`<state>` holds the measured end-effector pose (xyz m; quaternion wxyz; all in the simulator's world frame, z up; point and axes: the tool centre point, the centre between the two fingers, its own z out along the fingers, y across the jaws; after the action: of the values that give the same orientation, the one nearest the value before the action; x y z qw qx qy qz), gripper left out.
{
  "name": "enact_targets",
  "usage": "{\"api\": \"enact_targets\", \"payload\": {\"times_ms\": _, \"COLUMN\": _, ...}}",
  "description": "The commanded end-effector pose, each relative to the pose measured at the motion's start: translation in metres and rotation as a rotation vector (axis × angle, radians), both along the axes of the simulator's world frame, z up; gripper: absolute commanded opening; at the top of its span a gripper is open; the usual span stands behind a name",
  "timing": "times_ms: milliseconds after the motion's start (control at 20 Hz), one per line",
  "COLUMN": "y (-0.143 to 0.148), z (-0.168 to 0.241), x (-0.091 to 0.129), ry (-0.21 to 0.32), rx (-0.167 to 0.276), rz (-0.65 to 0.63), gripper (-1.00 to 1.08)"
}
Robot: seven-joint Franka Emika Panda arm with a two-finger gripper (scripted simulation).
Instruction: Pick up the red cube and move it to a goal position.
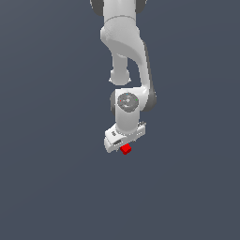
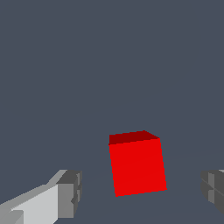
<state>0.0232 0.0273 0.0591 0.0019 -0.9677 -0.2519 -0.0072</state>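
1. Gripper [image 2: 139, 192]: white body with grey fingers [image 2: 70, 192]. In the wrist view the two finger pads stand wide apart, one on either side of the red cube, with clear gaps between each pad and the cube's faces. The fingers are spread and hold nothing.

2. Red cube [image 2: 138, 166]: small, plain, bright red, matte. One face is brightly lit and the narrow face above it is a darker red. It sits between the fingers without touching either, slightly nearer one pad than the other, and turned a little askew to the line between them. No label, mark or writing shows on any visible face.

3. Red cube, exterior view [image 1: 125, 149]: only a small part shows, peeking out just below the gripper [image 1: 123, 144] body, which hides the rest. Whether the cube rests on the surface beneath cannot be told from this view; the wrist view shows it against the same flat grey ground.

4. Table [image 1: 47, 187]: a uniform dark blue-grey surface filling the background of both views around the cube. No edge, seam, marking or text is visible.

5. Robot arm [image 1: 125, 51]: white, with dark grey joint sections, rising from the gripper above the cube toward the top edge of the exterior view. A round grey cap with small red and green dots sits on the wrist joint directly above the gripper. No brand name or readable lettering can be made out on the arm.
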Motion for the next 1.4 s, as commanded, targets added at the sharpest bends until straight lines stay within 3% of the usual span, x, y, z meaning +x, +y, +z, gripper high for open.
{"api": "enact_targets", "payload": {"times_ms": 0, "y": 0.001, "z": -0.015, "x": 0.001, "ry": 0.004, "rx": -0.002, "rz": 0.05, "gripper": 1.0}}
{"api": "enact_targets", "payload": {"times_ms": 600, "y": 0.002, "z": -0.039, "x": 0.003, "ry": 0.013, "rx": -0.008, "rz": 0.129, "gripper": 1.0}}
{"api": "enact_targets", "payload": {"times_ms": 650, "y": 0.002, "z": -0.039, "x": 0.003, "ry": 0.013, "rx": -0.008, "rz": 0.129, "gripper": -1.0}}
{"api": "enact_targets", "payload": {"times_ms": 1350, "y": 0.001, "z": -0.034, "x": 0.004, "ry": 0.013, "rx": -0.008, "rz": 0.129, "gripper": -1.0}}
